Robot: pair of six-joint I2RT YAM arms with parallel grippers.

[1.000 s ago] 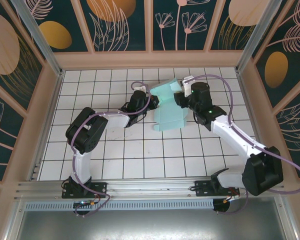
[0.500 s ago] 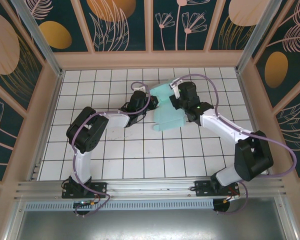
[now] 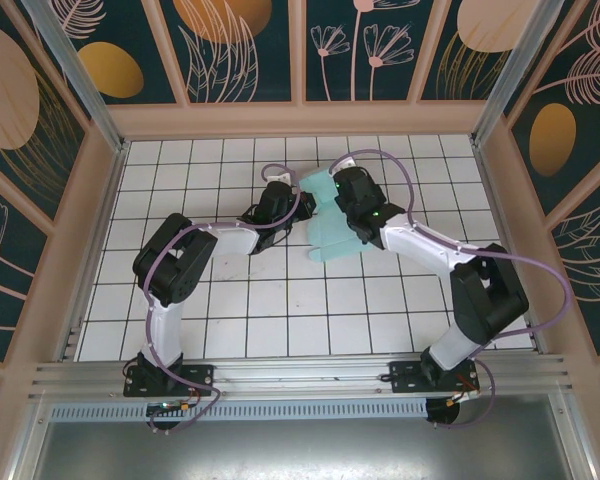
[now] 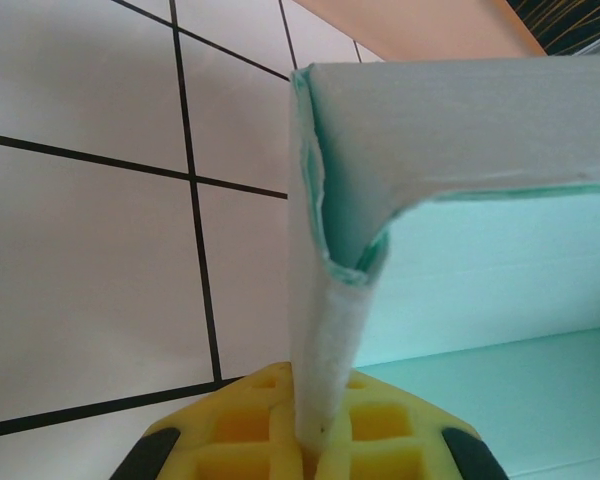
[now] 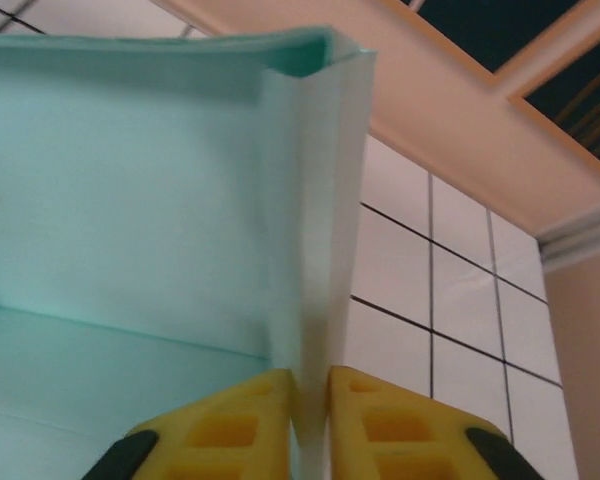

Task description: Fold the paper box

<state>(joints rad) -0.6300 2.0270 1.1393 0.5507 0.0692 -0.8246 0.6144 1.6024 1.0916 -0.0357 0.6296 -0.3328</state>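
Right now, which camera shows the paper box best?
Top external: most of the paper box shows on the table, gripped from both sides. The left wrist view gives a close-up of one folded wall pinched in the left gripper; the right wrist view, another wall clamped in the right gripper.

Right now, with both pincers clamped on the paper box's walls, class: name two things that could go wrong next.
1. The left pincer grips a doubled wall of the paper box whose edge looks frayed; pulling could tear it.
2. The right pincer pinches a thin upright wall; if the pincers pull apart or twist, the card may buckle or slip out.
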